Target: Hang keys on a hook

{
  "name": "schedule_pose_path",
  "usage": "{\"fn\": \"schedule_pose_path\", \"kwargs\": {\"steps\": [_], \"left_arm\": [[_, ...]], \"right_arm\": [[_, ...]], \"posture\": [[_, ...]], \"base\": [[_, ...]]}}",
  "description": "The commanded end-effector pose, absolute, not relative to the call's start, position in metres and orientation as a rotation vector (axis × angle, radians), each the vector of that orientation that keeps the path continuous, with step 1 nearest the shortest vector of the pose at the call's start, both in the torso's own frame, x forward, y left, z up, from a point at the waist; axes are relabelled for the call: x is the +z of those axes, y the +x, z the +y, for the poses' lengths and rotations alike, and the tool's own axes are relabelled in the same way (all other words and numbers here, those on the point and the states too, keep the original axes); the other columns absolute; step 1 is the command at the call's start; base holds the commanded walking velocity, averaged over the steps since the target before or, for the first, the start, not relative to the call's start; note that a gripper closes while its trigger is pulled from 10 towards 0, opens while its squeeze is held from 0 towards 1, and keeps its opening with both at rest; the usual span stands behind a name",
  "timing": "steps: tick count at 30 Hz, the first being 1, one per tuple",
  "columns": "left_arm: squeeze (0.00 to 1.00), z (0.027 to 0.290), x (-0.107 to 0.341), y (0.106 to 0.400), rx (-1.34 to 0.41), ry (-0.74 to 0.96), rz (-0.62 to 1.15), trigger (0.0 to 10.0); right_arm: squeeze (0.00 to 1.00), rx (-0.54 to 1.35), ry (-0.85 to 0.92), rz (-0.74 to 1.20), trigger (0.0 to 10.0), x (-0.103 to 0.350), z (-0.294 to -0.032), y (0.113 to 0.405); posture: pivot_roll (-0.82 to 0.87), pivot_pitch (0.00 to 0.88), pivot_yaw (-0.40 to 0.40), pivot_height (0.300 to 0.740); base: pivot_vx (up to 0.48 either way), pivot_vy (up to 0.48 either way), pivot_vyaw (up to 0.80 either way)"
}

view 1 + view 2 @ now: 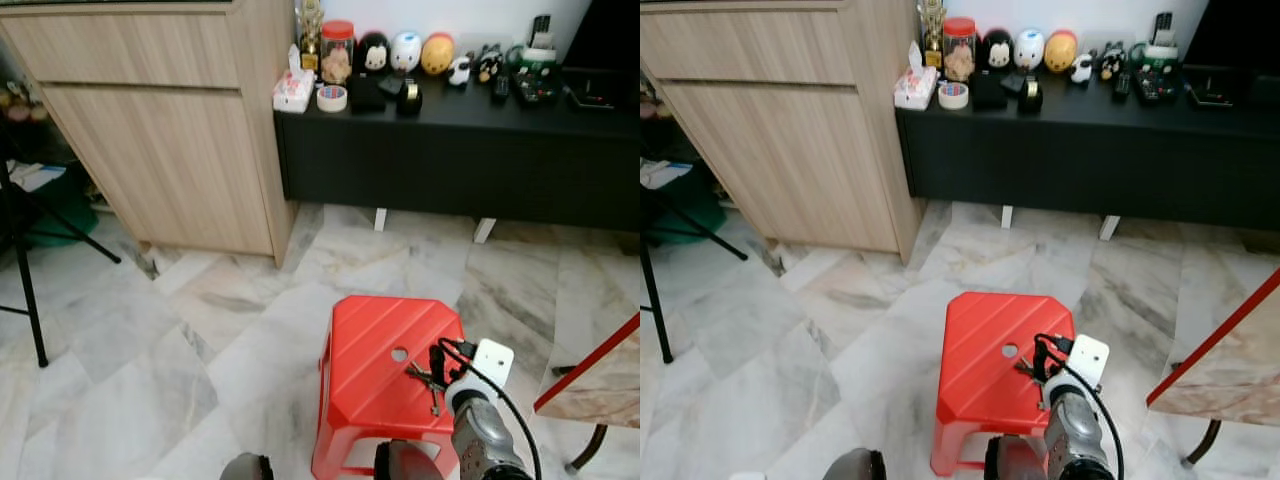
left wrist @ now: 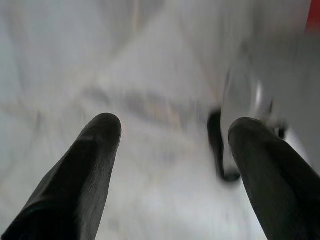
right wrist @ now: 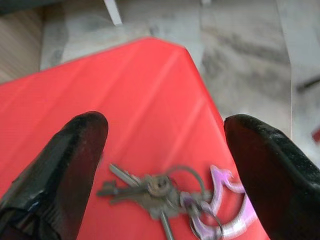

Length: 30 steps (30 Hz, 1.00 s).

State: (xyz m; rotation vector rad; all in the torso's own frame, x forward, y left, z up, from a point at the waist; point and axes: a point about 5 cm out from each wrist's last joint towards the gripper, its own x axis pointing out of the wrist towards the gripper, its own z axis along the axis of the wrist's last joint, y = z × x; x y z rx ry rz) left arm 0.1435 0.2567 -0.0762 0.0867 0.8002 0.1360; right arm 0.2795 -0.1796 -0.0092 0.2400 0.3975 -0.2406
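This is a room in a home. It has a marble floor (image 1: 200, 330), a light wood cupboard (image 1: 170, 120) and a low black bench (image 1: 450, 150) with round toy figures (image 1: 405, 52), a jar (image 1: 337, 50) and tape (image 1: 332, 98). A red plastic stool (image 1: 385, 375) stands on the floor.

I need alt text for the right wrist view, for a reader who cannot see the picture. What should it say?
A bunch of keys with a purple carabiner lies on a red plastic stool, between the two open black fingers of the right claw, which hovers just above it. Grey marble floor shows beyond the stool's edge.
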Motion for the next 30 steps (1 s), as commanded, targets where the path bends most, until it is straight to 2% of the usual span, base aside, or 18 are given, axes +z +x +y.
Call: {"fn": "schedule_pose_path", "kwargs": {"steps": [1,6,9,13,21,30], "left_arm": [[0.00,0.260,-0.065,0.161,0.170,0.065,0.691,10.0],[0.00,0.253,-0.037,0.200,0.137,0.051,0.482,10.0],[0.00,0.249,-0.031,0.209,0.126,0.050,0.437,10.0],[0.00,0.241,-0.021,0.220,0.101,0.042,0.375,10.0],[0.00,0.236,-0.017,0.220,0.077,0.050,0.350,10.0],[0.00,0.232,-0.017,0.216,0.043,0.077,0.364,10.0]], "right_arm": [[0.00,-0.217,0.199,0.346,10.0,-0.002,-0.178,0.284],[0.00,-0.215,0.226,0.331,10.0,-0.002,-0.176,0.283],[0.00,-0.235,0.242,0.334,10.0,-0.004,-0.178,0.281],[0.00,-0.332,0.380,0.364,10.0,-0.009,-0.186,0.276],[0.00,-0.343,0.504,0.430,10.0,-0.015,-0.186,0.276],[0.00,-0.293,0.511,0.454,10.0,-0.017,-0.182,0.277]], "posture": [[0.06,0.204,-0.008,0.641],[0.06,0.243,-0.009,0.641],[0.06,0.252,-0.008,0.641],[0.06,0.258,-0.013,0.641],[0.06,0.244,-0.023,0.641],[0.07,0.233,-0.024,0.641]], "base": [[0.000,0.000,0.00],[0.000,0.000,0.00],[0.000,0.000,0.00],[0.000,0.000,0.00],[0.000,0.000,0.00],[0.000,0.000,0.00]]}}
